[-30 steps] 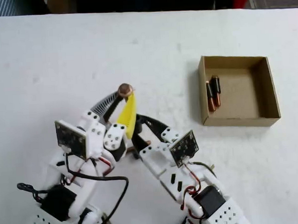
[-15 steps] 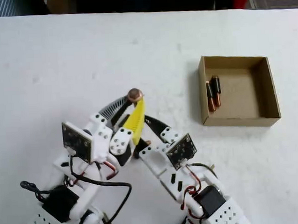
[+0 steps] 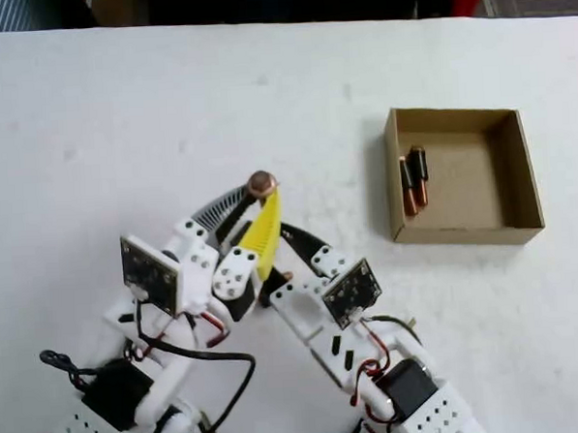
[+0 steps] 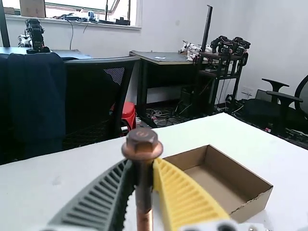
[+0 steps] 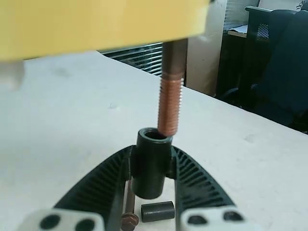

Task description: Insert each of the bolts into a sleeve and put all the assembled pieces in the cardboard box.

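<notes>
Shifted rightward: bolt [image 4: 139,144], pinched by left fingers [image 4: 185,199] | right fingers [image 5: 199,185] pinch sleeve [image 5: 150,166] beneath bolt tip

Nothing legible anywhere. No text, label, brand, number or sign clear enough to read.
</notes>
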You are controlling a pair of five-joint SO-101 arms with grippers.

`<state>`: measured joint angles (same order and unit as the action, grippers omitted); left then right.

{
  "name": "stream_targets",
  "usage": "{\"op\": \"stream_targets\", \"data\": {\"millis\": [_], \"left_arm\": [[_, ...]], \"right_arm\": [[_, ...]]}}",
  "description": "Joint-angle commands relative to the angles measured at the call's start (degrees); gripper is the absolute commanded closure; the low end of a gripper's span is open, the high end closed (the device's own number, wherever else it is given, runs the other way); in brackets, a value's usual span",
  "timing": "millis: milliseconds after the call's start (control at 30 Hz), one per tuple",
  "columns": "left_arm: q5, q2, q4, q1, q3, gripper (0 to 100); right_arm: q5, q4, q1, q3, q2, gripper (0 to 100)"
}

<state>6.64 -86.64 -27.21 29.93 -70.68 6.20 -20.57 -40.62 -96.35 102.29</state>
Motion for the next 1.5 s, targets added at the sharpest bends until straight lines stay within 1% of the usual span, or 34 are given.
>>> {"op": "stream_targets", "data": {"millis": [0, 200, 300, 433, 700, 767, 933, 1200, 1400, 1467], "left_arm": [[0.18, -0.57, 0.09, 0.84, 0.7, 98], [0.18, -0.66, 0.09, -2.07, 0.7, 98], [0.18, -0.66, -0.18, -1.98, 0.7, 98], [0.53, -0.66, -3.25, -1.98, 0.7, 98], [0.7, -0.66, -3.78, -1.8, 0.7, 98], [0.7, -0.66, -5.63, -1.8, 0.7, 98], [4.57, -0.57, -8.88, -2.33, 0.62, 98], [4.75, -0.66, -4.92, -2.33, -5.45, 98], [4.31, -0.66, -3.87, -2.24, -5.63, 97], [4.22, -0.66, -3.96, -2.24, -5.63, 95]], "right_arm": [[0.62, 1.63, 0.75, -0.53, 0.75, 98.1], [0.62, 1.54, 0.75, -0.53, 0.75, 98.1], [0.62, 1.54, 0.75, -0.53, 0.75, 98.1], [0.62, 1.45, 0.75, -0.53, 0.75, 98.1], [0.62, 1.54, 0.75, -0.53, 0.75, 98.1], [0.62, 1.54, 0.75, -0.53, 0.75, 98.1], [0.62, 1.54, 0.75, -0.53, 0.75, 98.1], [0.62, 1.27, 0.75, -0.53, 0.75, 98.1], [0.62, 1.19, 0.75, -0.53, 0.75, 98.1], [0.62, 1.1, 0.75, -0.53, 0.75, 98.1]]}}
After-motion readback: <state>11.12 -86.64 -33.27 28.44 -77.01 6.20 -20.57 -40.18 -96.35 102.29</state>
